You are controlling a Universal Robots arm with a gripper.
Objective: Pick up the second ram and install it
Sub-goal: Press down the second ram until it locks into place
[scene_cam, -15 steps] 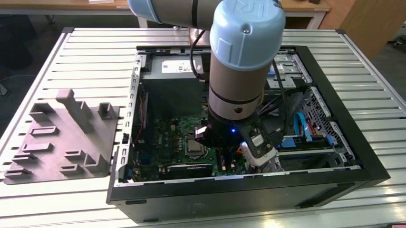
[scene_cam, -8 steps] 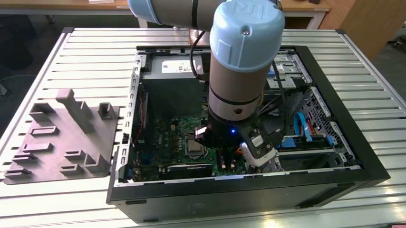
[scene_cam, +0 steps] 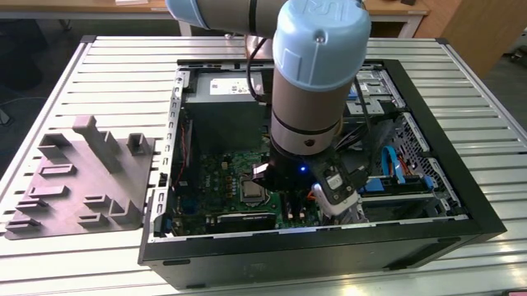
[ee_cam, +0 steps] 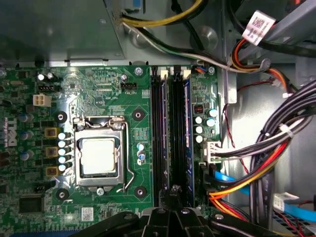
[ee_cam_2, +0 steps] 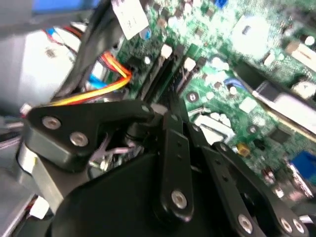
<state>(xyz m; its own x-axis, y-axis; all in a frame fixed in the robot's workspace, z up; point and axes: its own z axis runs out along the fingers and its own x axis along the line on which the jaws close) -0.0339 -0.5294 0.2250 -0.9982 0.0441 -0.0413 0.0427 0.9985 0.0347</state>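
Grey plastic fixture tray point(scene_cam: 78, 182) lies at the exterior view's left, beside the open black computer case point(scene_cam: 329, 246). Inside, the black gripper point(ee_cam: 173, 197) hangs over the green motherboard point(ee_cam: 98, 94); whether its jaws grip anything, I cannot tell. Dark blue-green second ram point(ee_cam: 187, 133) sits on edge in a slot right of the silver processor socket point(ee_cam: 98, 157), its long axis running top to bottom in the first wrist view.

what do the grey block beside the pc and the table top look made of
Block: probably plastic, maybe printed; matte, uniform grey, with blocky molded ribs and no shine. Table: looks like metal, likely aluminium; pale silvery slats with straight parallel grooves and a soft sheen.
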